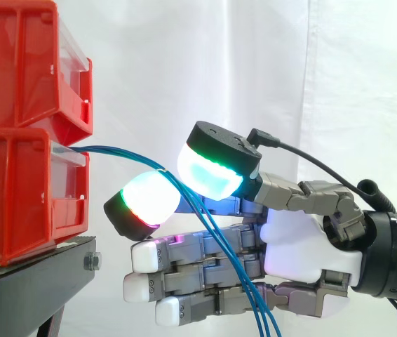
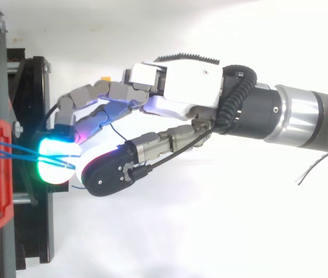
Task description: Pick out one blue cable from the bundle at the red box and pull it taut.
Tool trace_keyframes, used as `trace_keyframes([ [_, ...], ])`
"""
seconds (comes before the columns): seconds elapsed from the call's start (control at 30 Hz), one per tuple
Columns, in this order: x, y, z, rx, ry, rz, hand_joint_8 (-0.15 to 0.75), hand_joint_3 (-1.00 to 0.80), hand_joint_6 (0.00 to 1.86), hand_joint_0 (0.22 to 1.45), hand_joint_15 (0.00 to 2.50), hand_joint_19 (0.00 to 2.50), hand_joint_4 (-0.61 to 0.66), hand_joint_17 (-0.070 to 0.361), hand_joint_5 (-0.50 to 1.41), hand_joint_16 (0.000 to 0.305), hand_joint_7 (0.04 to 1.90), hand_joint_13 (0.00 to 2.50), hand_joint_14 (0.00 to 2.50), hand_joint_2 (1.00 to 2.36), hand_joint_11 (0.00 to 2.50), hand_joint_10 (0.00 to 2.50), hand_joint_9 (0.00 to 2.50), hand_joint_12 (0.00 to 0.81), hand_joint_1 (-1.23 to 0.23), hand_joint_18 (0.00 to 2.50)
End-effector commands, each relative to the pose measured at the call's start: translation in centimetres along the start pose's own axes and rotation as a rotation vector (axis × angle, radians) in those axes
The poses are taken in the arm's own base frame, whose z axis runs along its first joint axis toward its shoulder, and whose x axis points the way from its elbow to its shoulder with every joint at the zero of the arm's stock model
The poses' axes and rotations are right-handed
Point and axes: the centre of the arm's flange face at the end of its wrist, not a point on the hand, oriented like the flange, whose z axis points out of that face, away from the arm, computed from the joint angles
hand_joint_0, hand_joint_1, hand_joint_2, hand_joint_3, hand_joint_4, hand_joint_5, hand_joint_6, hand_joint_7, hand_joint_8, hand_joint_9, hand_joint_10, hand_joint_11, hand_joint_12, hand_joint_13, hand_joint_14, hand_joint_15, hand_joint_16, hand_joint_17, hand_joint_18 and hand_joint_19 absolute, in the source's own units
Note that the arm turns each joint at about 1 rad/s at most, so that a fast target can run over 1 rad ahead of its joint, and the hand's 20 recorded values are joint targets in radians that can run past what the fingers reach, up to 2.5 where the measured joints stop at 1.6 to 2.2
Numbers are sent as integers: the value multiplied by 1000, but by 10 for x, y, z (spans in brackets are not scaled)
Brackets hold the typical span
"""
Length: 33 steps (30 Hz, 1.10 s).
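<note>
White curtain (image 1: 254,56); lower red bin (image 1: 16,196) feeds blue cables (image 1: 107,148), hand (image 1: 304,239) apparently pinching.

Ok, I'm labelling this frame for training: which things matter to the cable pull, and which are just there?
In the job: hand; blue cables pinched between its pads; lower red bin they run from.
Just there: upper red bin; black stand; white curtain.
</note>
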Motion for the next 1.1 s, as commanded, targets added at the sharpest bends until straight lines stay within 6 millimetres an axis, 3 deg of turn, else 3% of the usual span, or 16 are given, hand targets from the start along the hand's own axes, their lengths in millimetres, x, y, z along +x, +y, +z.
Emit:
trace_keyframes([
  [0.0,0,-1,0,1,0,0,251,-301,755,581,409,575,11,87,-141,39,846,628,17,1016,522,19,721,292,-633,502],
  [0.17,1,0,0,0,1,-1,274,-386,834,562,413,569,48,89,-145,39,745,651,15,1010,574,22,795,300,-623,519],
  [0.43,1,-1,0,1,1,0,284,-460,860,535,426,572,72,92,-133,41,734,686,17,1003,621,25,853,309,-614,571],
  [0.67,1,-1,-1,5,2,1,299,-500,871,528,442,572,84,94,-117,42,764,784,16,1000,667,25,961,318,-693,691],
  [1.07,2,-2,-2,15,4,-3,310,-265,898,589,465,595,1,91,-87,41,833,893,19,1019,729,26,1140,309,-759,812],
])
